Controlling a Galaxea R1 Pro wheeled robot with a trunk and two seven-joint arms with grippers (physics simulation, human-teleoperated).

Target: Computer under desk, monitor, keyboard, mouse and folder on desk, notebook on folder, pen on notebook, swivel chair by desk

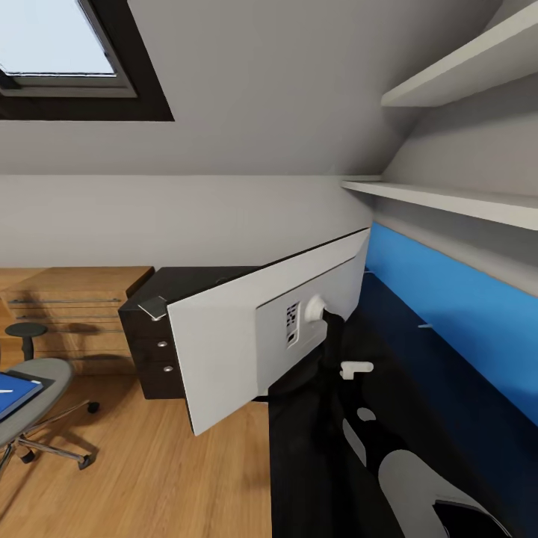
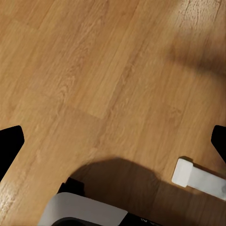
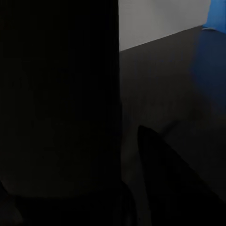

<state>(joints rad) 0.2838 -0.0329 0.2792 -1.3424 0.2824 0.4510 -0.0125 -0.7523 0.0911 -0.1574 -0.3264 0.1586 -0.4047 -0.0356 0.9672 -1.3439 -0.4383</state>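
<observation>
the monitor (image 1: 246, 336) is seen from behind at the centre of the head view, its pale back tilted over the black desk (image 1: 418, 359). the chair (image 1: 33, 388) is found at 8 o'clock with the blue notebook (image 1: 15, 392) on its seat. the left gripper is parted; whether the right gripper is parted or closed cannot be told. bare wooden floor (image 2: 94, 70) is shown under the left wrist.

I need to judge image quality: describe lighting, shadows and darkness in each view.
Head view: evenly lit, monitor back pale, desk top near-black. Left wrist view: warm bright floor, soft broad shadow low and another at the upper corner. Right wrist view: mostly black, little readable.
</observation>
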